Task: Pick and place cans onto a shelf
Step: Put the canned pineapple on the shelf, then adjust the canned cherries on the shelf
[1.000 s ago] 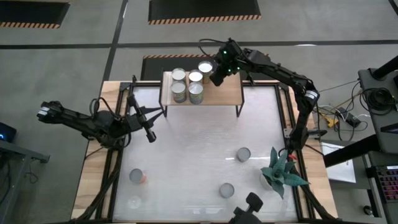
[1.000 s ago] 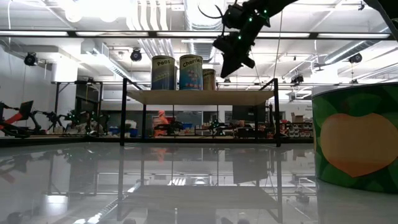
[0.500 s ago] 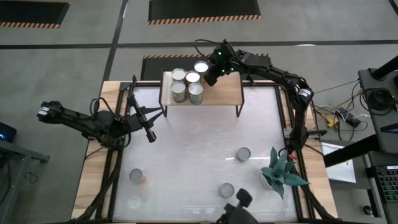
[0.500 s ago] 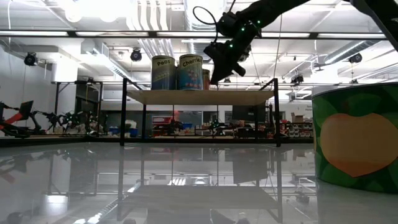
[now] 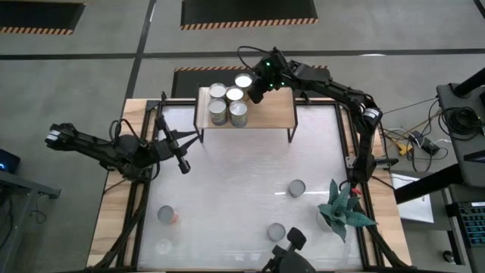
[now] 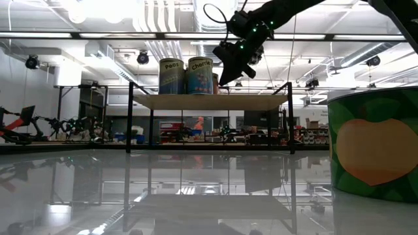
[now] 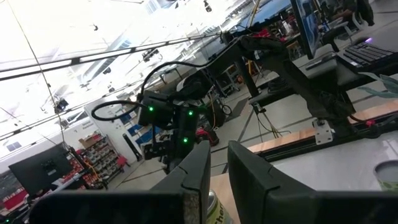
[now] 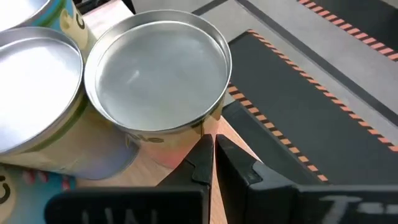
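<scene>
High view: plant (image 5: 345,208) beside loose cans (image 5: 296,187).

Shiny metal cans (image 8: 157,73), light-wood shelf (image 5: 276,114)

From above I'm looking at a grey concrete floor (image 5: 91,68) marked with dark seams, and three black mats (image 5: 248,10) edged in orange-and-black hazard stripes lying beyond the table (image 5: 227,189), which has a white top and pale wooden edges. A green plant (image 5: 345,208) sits at its right side. Cables (image 5: 413,140) trail over the floor to the right, beside dark equipment stands (image 5: 462,106). At table level, bright ceiling lights (image 6: 98,8), white ducts (image 6: 157,19) and cluttered workbenches (image 6: 72,127) fill the room behind.
</scene>
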Controlling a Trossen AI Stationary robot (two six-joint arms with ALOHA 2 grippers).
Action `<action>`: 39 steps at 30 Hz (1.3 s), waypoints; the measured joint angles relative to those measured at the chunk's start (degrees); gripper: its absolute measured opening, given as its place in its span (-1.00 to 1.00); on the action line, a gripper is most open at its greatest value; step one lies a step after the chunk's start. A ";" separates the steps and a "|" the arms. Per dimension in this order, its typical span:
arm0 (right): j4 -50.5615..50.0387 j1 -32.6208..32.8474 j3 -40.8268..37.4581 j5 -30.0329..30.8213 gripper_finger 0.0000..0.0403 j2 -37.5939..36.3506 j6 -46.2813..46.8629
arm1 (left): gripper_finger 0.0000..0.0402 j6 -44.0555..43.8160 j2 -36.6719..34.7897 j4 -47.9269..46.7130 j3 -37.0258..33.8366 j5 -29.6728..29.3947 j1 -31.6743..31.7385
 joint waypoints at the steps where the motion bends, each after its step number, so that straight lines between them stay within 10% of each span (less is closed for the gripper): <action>1: 0.12 0.00 0.00 0.00 -0.96 0.00 0.00 | -0.82 0.00 0.00 0.00 0.00 0.00 -0.02; 39: 8.23 0.26 0.00 -2.93 -0.96 2.12 -3.85 | -0.82 0.15 0.00 -0.07 0.00 0.02 0.00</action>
